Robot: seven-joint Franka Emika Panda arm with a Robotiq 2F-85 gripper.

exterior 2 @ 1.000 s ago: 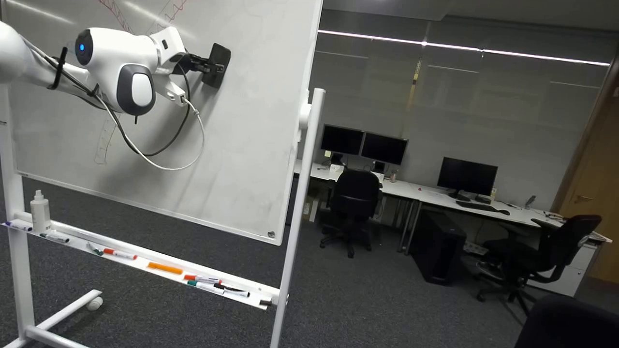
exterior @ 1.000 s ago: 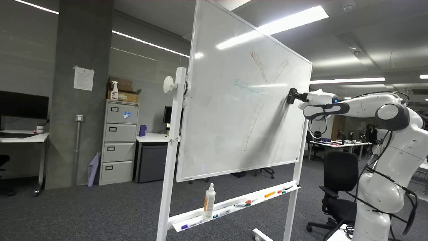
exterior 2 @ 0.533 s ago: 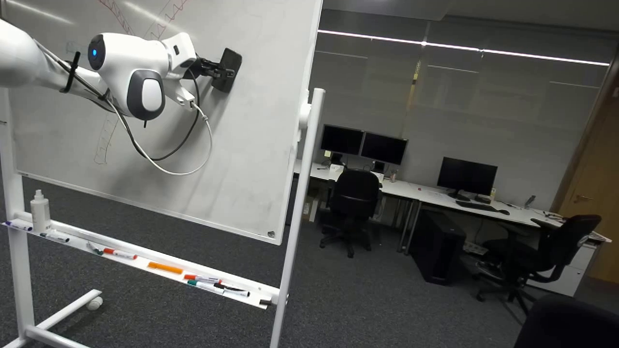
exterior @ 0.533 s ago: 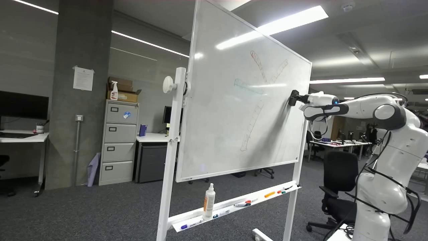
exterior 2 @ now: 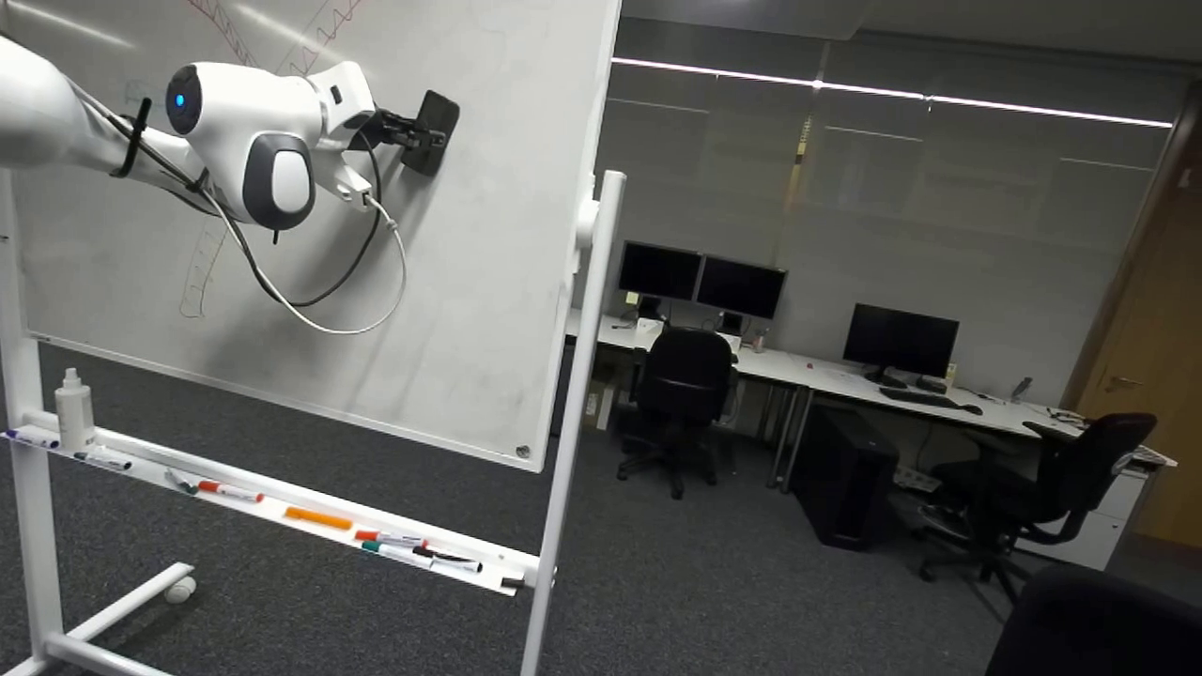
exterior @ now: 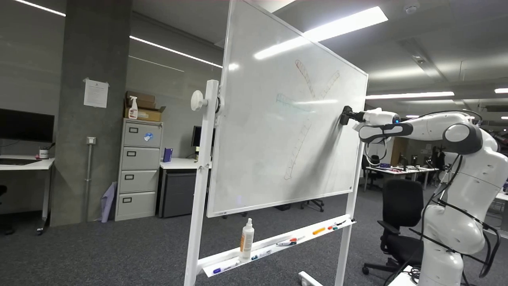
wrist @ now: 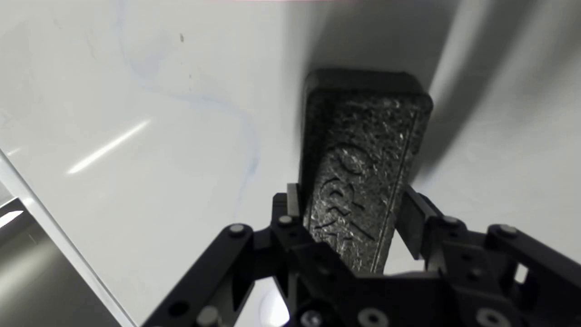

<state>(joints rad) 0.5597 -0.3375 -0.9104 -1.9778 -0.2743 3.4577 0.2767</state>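
Gripper: The robot's gripper (wrist: 352, 215) clamps a black eraser (wrist: 363, 159) between its jaws, one finger on each long side.
Eraser: With lettering molded into its back, it faces a whiteboard (exterior: 258, 151), right of the drawn lines in both exterior views; whether it touches the surface is hard to tell.
Drawing: Red hatched bands (exterior: 304, 75) spread in a V beside a teal band (exterior: 293, 103). In the wrist view, a faint blue trace (wrist: 204, 98) curves near the eraser.
Tray: Below the board, a spray bottle (exterior: 247, 240) stands upright on the white tray (exterior 2: 273, 508), where an orange bar (exterior 2: 319, 518) and several markers (exterior 2: 230, 492) lie.
Office: Monitors (exterior 2: 900, 340) stand on desks (exterior 2: 784, 361); a black chair (exterior: 403, 202) is seen near the white arm (exterior: 468, 198).
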